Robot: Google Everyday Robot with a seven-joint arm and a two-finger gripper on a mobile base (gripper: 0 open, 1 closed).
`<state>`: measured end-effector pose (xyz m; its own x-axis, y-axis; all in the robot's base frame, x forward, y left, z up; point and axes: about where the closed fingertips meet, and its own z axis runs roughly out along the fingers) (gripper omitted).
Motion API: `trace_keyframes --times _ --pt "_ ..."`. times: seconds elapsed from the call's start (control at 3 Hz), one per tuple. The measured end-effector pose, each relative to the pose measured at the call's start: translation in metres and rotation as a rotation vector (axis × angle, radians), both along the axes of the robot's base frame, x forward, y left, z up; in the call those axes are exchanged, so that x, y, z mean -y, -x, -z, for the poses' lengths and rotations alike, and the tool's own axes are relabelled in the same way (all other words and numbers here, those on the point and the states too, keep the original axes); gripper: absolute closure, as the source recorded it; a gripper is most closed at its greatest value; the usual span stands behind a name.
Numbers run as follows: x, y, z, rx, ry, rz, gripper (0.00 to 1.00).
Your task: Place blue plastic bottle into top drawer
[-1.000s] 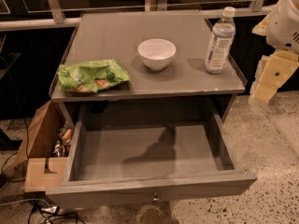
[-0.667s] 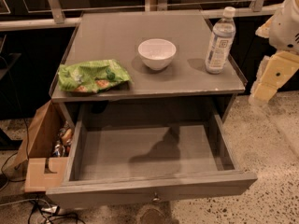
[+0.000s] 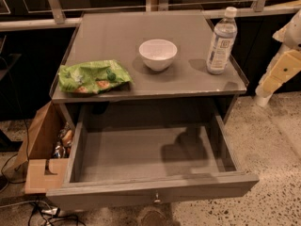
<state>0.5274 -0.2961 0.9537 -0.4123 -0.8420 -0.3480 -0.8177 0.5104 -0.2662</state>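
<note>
One blue plastic bottle stands upright on the cabinet top, near its right back corner, white cap on and pale label with a small dark square facing out. It is on the top surface, not in the drawer, and nothing is touching it.

Left of it, well apart, sits one white bowl, roughly mid-top. Further left, by the front left edge, lies one crumpled green snack bag.

Below the top, one top drawer is pulled out wide — its grey inside is bare apart from shadows, and a single small metal knob shows on the front panel.

The gripper hangs off to the right of the cabinet, beyond the bottle and lower than its cap, over the speckled floor and apart from everything on the cabinet — whether it is spread or pressed together, I cannot tell.

One brown cardboard box leans against the cabinet's left side with small items inside, too blurred to name. A few dark cables lie on the floor beside it.
</note>
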Motion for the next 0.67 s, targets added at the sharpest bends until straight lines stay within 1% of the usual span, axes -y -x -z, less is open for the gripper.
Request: trace_keyframes --times 0.33,0.67 --pt "0.018 -0.015 0.011 0.005 -0.041 0.041 0.00" --pt "0.022 -0.027 0.020 -0.003 -0.079 0.035 0.00"
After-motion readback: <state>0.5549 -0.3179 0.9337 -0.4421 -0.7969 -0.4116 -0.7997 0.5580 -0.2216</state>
